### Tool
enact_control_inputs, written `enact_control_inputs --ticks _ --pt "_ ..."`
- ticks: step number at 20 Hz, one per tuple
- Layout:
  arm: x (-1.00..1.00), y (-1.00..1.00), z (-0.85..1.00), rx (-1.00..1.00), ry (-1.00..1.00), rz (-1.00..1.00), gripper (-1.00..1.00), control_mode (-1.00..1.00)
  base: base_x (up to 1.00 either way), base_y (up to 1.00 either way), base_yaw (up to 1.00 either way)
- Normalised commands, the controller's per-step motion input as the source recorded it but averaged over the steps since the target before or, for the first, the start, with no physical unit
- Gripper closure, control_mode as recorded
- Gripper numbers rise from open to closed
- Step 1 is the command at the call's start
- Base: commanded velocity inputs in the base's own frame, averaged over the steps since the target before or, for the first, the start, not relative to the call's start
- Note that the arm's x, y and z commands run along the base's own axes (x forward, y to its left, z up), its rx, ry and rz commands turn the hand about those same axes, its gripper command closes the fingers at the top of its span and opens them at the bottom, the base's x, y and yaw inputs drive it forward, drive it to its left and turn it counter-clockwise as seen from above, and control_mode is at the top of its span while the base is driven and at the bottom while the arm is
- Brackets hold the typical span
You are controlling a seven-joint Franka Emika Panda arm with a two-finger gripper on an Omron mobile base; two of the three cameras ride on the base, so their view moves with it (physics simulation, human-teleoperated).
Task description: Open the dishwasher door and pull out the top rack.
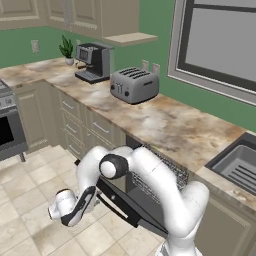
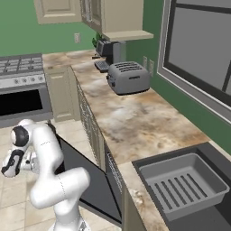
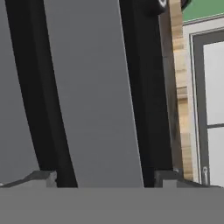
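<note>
The dishwasher door [image 1: 131, 204] hangs partly open, its dark panel tilted out from under the counter, with its long black bar handle [image 1: 116, 209] along the outer edge. Behind it, the wire mesh of the top rack [image 1: 165, 173] shows inside the machine. From the right base view the door [image 2: 88, 180] slopes down beside the arm. My gripper [image 1: 75, 212] hovers low over the floor, just outside the door's edge. In the hand view my gripper [image 3: 105, 178] is open, its fingertips [image 3: 41, 178] wide apart. The grey door face [image 3: 87, 96] lies between them, and the black bar [image 3: 52, 109] runs by the left tip.
A silver toaster [image 1: 134, 84] and a coffee machine [image 1: 93, 61] stand on the marble counter [image 1: 170, 125]. The sink basin [image 2: 182, 185] is to the right, the oven [image 2: 22, 101] to the left. Tiled floor [image 1: 35, 180] stretches in front of the cabinets.
</note>
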Motion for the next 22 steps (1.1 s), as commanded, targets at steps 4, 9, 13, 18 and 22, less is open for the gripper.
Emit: enact_control_inputs --ticks 4,9,13,18,22 --pt "-0.69 0.0 0.99 0.3 -0.01 0.0 -1.0 -1.0 0.0 0.0 0.0" --pt "-0.68 -0.05 1.0 0.26 -0.04 0.0 -1.0 -1.0 0.0 0.0 0.0" --pt "-0.52 -0.39 0.97 0.28 -0.05 0.0 -1.0 -1.0 0.0 0.0 0.0" --pt "-0.36 -0.55 0.99 0.29 -0.06 0.0 -1.0 -1.0 0.0 0.0 0.0" --pt "-0.23 -0.54 0.97 0.32 -0.02 0.0 -1.0 -1.0 0.0 0.0 0.0"
